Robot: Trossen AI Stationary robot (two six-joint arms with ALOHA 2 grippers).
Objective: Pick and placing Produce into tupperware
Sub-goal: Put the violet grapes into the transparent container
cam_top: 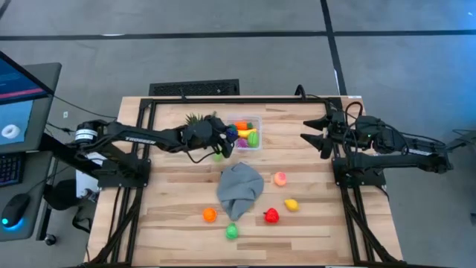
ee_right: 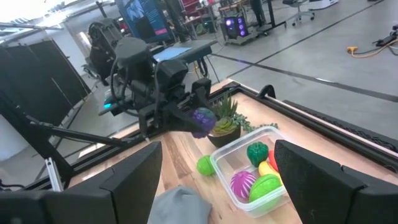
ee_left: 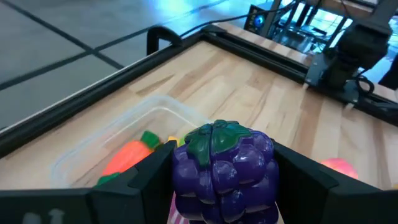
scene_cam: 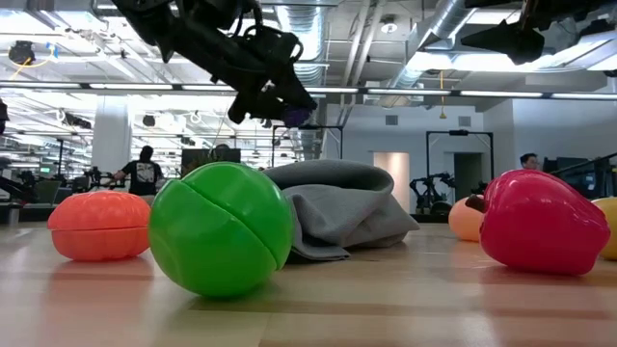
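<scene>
Grey floor (cam_top: 223, 52), ceiling ducts (scene_cam: 439, 29), monitor (cam_top: 15, 97)

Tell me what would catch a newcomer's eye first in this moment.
The left gripper holds a purple grapes toy just beside the clear tupperware, which already contains several bright pieces. A crumpled grey cloth lies mid-table, with loose produce scattered around it, including a red piece and a green ball. The right gripper waits open at the table's right side.
</scene>
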